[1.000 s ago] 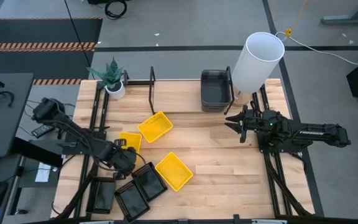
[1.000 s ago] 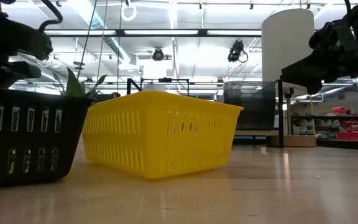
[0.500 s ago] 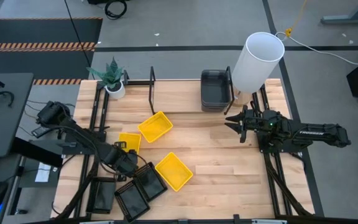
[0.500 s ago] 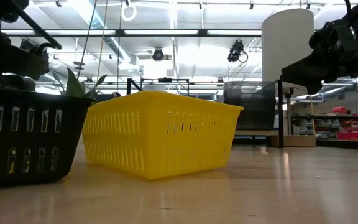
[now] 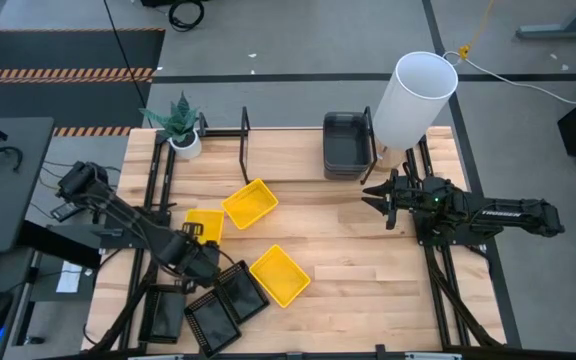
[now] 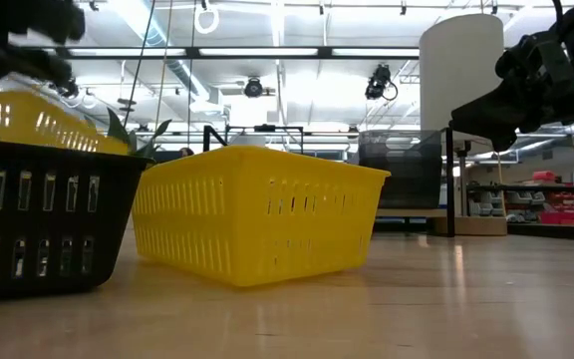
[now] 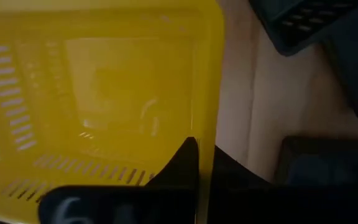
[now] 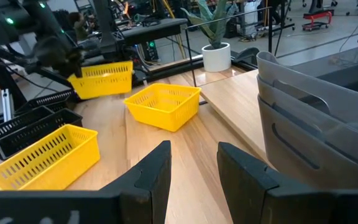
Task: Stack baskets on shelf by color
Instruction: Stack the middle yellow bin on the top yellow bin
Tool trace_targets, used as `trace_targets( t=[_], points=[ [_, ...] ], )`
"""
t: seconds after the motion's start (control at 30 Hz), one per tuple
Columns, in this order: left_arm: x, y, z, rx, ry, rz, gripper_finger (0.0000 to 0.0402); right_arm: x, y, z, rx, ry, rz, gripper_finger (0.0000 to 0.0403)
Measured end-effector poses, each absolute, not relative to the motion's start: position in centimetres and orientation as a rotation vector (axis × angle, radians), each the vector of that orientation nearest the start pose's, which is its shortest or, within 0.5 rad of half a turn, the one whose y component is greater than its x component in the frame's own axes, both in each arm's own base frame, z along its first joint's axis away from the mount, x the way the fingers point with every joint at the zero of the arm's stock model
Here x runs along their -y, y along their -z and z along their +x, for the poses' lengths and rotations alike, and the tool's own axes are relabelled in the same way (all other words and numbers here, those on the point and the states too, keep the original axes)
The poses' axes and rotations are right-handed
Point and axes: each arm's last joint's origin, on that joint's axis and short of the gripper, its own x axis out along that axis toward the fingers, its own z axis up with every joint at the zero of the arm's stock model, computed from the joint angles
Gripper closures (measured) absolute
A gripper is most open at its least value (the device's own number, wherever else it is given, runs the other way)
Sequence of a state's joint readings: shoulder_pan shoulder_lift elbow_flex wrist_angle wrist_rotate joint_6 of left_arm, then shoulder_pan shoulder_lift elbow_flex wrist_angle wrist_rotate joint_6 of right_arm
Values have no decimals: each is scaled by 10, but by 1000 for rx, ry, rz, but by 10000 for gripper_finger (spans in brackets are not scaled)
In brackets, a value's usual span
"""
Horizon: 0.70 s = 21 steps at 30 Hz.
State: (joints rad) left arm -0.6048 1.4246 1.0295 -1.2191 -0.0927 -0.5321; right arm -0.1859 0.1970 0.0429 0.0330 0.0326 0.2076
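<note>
left pincer (image 5: 196, 243) clamped on yellow basket (image 5: 206, 225), now lifted off bench near left edge | bound for other yellow basket on table | right pincer (image 5: 376, 196) apart, idle

A yellow basket (image 6: 257, 214) sits on the table (image 6: 367, 309) in mid-frame. At the left edge the left gripper (image 6: 28, 40), dark and partly cut off, is just above a second yellow basket (image 6: 28, 122) that is raised and tilted, showing over the rim of a black basket (image 6: 43, 224). At upper right hangs the right gripper (image 6: 541, 75), beside a white cylinder (image 6: 461, 70), with grey baskets (image 6: 399, 168) lower, between it and the middle basket.
</note>
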Motion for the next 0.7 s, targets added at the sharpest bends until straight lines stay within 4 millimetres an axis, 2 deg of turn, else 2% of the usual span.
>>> trace_targets(
  t=[0.13,0.33,0.53,0.7],
  points=[
    [128,-244,195,-1478,47,279,399,21,-165,106,-98,230,216,267],
    [122,-247,199,-1412,136,584,400,21,-165,106,-98,230,216,267],
    [95,-237,213,-1372,94,937,398,21,-165,106,-98,229,216,267],
    [65,-221,224,-1417,113,1015,399,21,-165,106,-98,230,216,267]
  ],
)
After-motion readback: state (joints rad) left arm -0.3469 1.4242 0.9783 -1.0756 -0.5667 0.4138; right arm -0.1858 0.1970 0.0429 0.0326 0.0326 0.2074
